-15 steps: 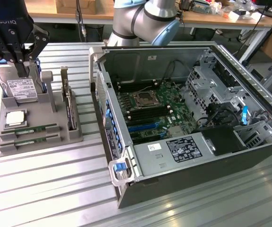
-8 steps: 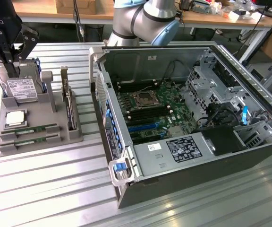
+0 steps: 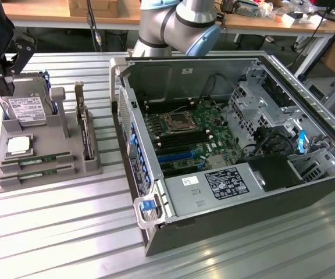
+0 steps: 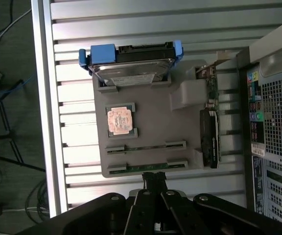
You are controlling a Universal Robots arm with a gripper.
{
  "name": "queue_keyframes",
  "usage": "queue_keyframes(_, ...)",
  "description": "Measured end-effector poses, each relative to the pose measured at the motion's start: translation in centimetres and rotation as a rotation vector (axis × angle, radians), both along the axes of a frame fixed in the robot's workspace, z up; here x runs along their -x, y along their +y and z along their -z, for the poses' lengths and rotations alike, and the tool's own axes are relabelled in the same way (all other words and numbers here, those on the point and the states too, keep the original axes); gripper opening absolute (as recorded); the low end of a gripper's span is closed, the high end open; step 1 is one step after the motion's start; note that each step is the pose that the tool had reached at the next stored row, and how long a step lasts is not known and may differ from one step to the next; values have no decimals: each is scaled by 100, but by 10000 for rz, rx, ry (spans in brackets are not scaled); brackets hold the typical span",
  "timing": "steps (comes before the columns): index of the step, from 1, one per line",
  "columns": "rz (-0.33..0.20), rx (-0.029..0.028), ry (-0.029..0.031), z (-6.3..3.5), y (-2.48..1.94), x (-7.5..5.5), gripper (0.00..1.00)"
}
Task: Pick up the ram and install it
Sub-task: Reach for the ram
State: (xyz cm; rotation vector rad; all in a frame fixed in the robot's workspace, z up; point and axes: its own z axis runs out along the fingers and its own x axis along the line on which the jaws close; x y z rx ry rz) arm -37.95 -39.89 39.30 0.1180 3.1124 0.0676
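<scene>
The approach was judged in hand: the jaws were seen shut and empty near the ram [image 4: 146, 168], untouched in its tray [image 4: 151, 105], so opening was called for.

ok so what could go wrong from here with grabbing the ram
1. The ram stick lies close beside the second ram stick in the grey tray; a slightly off descent could catch the wrong one, or both.
2. The gripper is shut near the tray; lowered like that, it would likely press onto a stick rather than straddle it.
3. The upright expansion card stands by the sticks' ends and could get bumped.
</scene>
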Motion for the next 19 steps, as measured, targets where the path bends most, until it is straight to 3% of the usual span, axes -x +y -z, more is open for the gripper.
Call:
queue_keyframes(10, 0, 0, 0, 0, 0, 146, 10)
queue_keyframes(19, 0, 0, 0, 5, -14, 132, 10)
